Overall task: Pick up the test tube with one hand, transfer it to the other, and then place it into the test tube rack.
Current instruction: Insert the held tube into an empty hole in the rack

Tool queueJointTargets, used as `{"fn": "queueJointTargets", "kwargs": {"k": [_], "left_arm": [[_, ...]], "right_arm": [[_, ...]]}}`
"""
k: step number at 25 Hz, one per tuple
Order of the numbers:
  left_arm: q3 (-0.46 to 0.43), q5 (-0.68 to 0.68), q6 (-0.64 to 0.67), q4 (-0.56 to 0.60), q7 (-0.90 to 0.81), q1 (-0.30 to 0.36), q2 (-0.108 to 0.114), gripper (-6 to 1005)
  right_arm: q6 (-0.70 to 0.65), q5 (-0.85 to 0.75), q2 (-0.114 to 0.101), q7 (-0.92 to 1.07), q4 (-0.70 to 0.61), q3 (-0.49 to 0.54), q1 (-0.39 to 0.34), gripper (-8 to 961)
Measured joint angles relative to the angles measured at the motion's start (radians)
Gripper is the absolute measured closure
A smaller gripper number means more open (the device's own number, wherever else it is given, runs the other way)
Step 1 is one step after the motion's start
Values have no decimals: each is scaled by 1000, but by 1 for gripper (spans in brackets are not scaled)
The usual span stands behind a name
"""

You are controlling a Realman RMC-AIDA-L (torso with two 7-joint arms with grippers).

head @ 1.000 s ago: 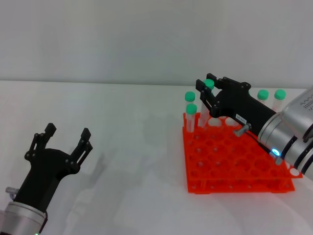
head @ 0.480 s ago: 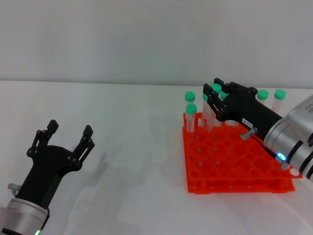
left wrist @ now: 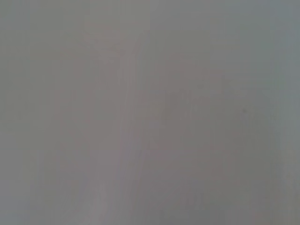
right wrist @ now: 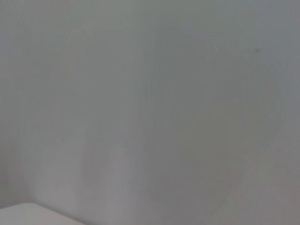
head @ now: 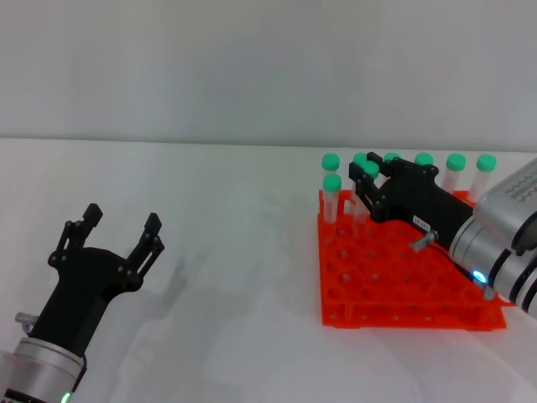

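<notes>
The orange test tube rack (head: 394, 290) stands on the white table at the right in the head view. My right gripper (head: 367, 190), with the blue-white light, is low over the rack's back left part. It is shut on a test tube (head: 370, 171) that stands upright with its lower end down in the rack. My left gripper (head: 112, 233), with the green light, is open and empty at the lower left, far from the rack. Both wrist views show only a blank grey surface.
Several other green-capped tubes stand in the rack: two at its back left corner (head: 332, 183) and a row along the back (head: 456, 161). The white table (head: 235, 252) lies bare between the two arms.
My right gripper has come down and slightly right with the tube, lowering it among the standing tubes into the rack. The left gripper has barely moved.
</notes>
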Motion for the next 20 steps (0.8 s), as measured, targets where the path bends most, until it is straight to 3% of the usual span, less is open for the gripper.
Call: {"fn": "queueJointTargets", "kwargs": {"k": [14, 20], "left_arm": [[0, -1, 4, 0, 0, 2, 0, 133], [0, -1, 8, -2, 0, 6, 0, 132]], "right_arm": [[-9, 2, 0, -53, -18, -20, -26, 575], [-86, 3, -2, -51, -32, -2, -84, 450]]}}
